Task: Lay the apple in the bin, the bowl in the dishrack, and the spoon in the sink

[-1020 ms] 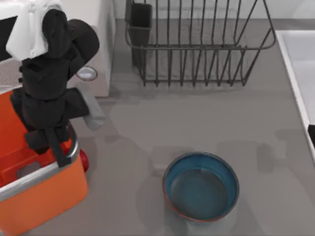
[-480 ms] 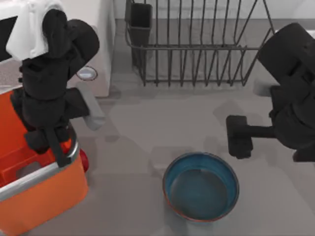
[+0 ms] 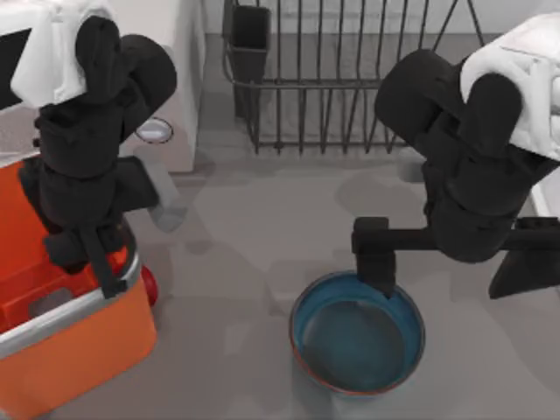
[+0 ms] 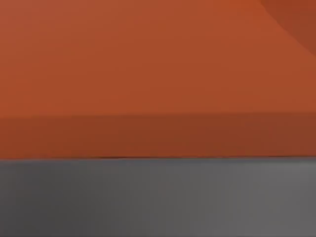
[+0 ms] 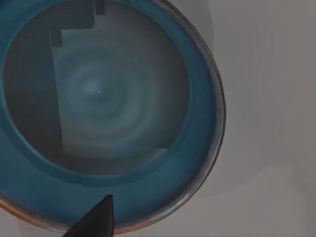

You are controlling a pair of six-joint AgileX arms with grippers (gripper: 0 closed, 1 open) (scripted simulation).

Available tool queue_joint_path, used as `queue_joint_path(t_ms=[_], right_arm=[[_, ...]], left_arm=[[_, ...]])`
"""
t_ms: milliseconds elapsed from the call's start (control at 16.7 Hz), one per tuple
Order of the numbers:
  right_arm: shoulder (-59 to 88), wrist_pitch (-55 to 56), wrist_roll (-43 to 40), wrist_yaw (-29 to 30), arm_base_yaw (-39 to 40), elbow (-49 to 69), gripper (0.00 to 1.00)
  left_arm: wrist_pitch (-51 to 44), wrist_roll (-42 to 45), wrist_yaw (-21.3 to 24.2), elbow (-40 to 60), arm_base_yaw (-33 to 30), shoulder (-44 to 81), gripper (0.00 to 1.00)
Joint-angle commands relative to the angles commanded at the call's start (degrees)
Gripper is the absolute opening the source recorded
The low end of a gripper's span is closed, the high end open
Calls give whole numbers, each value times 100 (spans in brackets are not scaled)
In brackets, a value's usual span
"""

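The blue-glazed bowl with its reddish-brown rim stands on the grey table near the front; seen from the right wrist, the bowl holds nothing. My right gripper hangs open above the bowl's far side, one fingertip over the far rim; that fingertip also juts in over the glaze. My left gripper reaches down over the orange bin. The red apple peeks out against the bin's right wall. The wire dishrack stands at the back. The spoon is out of view.
A white microwave with a round knob stands at the back left, behind the bin. A sliver of the pale sink rim shows at the right edge behind my right arm. Orange bin wall and grey surface appear from the left wrist.
My right arm has swung in from the right edge and now hangs over the bowl. The left arm, the apple and the bowl have not moved.
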Motion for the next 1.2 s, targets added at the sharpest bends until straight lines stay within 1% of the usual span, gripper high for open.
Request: queue_joint_path(t_ms=[240, 360, 720, 840, 1140, 1200], right_arm=[[-12, 31, -8, -4, -26, -33, 100], [56, 237, -15, -1, -19, -205, 100], [548, 1852, 13, 2, 5, -1233, 100], [672, 2169, 26, 2, 15, -1475, 100], [707, 2247, 30, 2, 19, -1540, 100], [707, 2247, 30, 2, 19, -1540, 92]], left_arm=[[0, 0, 0, 0, 0, 0, 100], [0, 0, 0, 0, 0, 0, 100], [0, 0, 0, 0, 0, 0, 100], [0, 0, 0, 0, 0, 0, 100], [0, 0, 0, 0, 0, 0, 100], [0, 0, 0, 0, 0, 0, 100]])
